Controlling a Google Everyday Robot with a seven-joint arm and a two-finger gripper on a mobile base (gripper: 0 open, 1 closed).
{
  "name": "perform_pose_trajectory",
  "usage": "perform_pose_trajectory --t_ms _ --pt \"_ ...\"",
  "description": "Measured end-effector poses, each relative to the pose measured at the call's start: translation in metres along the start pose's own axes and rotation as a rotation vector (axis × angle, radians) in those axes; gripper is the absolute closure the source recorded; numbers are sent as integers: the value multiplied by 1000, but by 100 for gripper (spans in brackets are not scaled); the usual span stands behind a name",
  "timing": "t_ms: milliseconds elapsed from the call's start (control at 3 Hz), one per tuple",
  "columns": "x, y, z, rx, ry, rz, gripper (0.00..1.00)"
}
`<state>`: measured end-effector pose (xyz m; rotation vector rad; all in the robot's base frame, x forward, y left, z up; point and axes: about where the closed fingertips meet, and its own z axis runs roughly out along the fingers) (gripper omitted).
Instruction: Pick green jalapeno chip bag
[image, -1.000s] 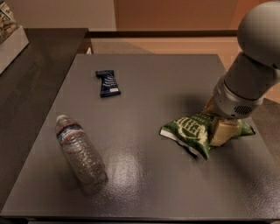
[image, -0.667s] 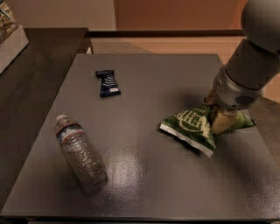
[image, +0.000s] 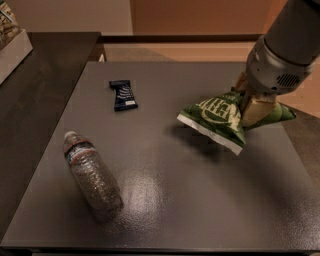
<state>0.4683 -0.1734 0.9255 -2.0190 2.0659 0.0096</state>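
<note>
A dark grey table (image: 175, 210) is filling most of the view. The robot's grey arm (image: 285, 45) is reaching down from the upper right corner, near the table's right edge, with its thick round wrist tilting down and to the left. A clear plastic water bottle (image: 92, 172) is lying on its side on the table's front left part, its cap pointing toward the far left.

The green jalapeno chip bag (image: 215, 112) is hanging above the table's right half, clear of the surface and casting a shadow on the table beneath it. Its pale sealed edge is drooping toward the table's front. The gripper (image: 254, 107) is sitting around the bag's middle, just inside the table's right edge, with its tan jaws clamped on the crinkled foil. A small dark-blue wrapper (image: 123, 95) is lying flat on the table's far left part.

A second ago the bag was resting on the table. Now the arm is standing higher and the bag is coming up with it. The bottle and the wrapper are staying where they were.
</note>
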Motion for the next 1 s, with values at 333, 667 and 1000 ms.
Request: perform_pose_trajectory --t_ms 333,667,1000 --pt "-10 -12 -23 26 -21 -42 100" --pt "-27 -27 -60 80 -78 -117 100" --pt "-29 -30 -61 92 -82 -118 100"
